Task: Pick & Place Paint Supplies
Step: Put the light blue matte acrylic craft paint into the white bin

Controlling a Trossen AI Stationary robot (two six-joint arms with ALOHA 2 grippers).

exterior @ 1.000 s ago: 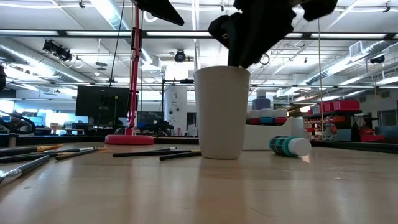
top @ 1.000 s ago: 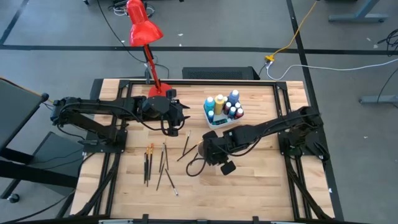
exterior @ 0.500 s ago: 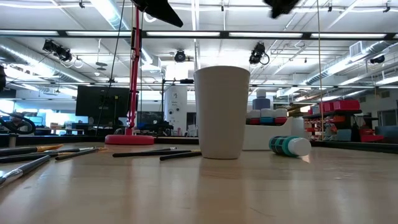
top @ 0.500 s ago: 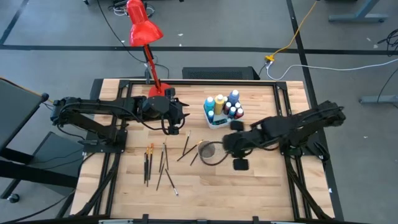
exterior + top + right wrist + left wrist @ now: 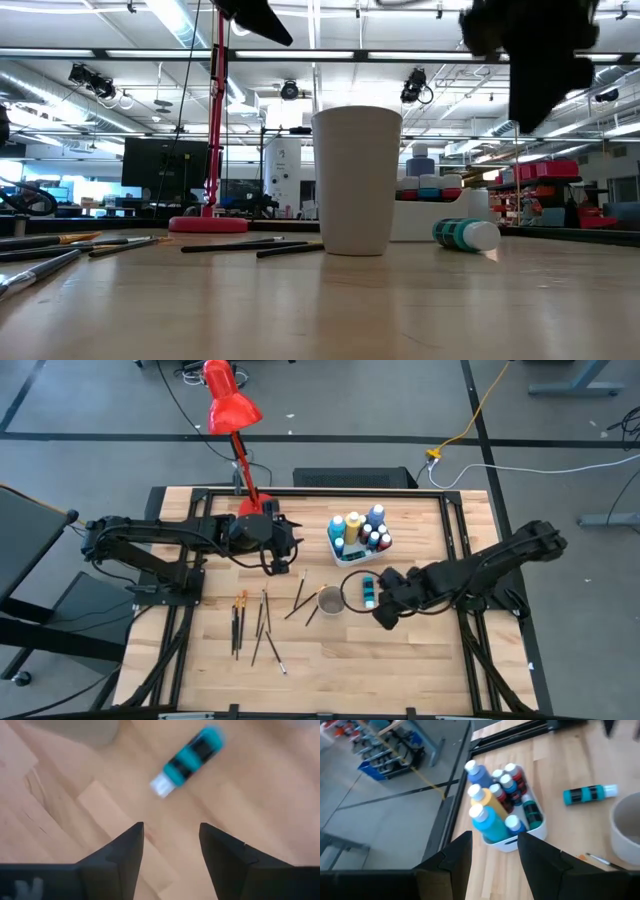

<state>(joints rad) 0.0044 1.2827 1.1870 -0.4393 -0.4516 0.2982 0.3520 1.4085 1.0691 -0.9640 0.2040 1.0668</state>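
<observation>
A teal paint bottle (image 5: 369,590) lies on its side on the table, right of a white cup (image 5: 330,600) that stands upright. My right gripper (image 5: 383,607) hovers open just near-side of that bottle; its wrist view shows the teal bottle (image 5: 187,760) ahead of the fingers. A white tray (image 5: 341,556) holds several upright paint bottles. Several brushes (image 5: 262,618) lie flat on the table left of the cup. My left gripper (image 5: 287,552) is open above the table, left of the tray (image 5: 512,845).
A red desk lamp (image 5: 230,405) stands with its base (image 5: 255,510) at the far edge, just behind my left gripper. The low view shows the cup (image 5: 356,180) in front of the tray, with the teal bottle (image 5: 465,234) to its right. Bare wood lies toward the near edge.
My right gripper has left its place directly over the white cup: it rose, moved toward the table's right edge, and has come down again above the lying teal bottle. The cup and the bottle have stayed where they were.
</observation>
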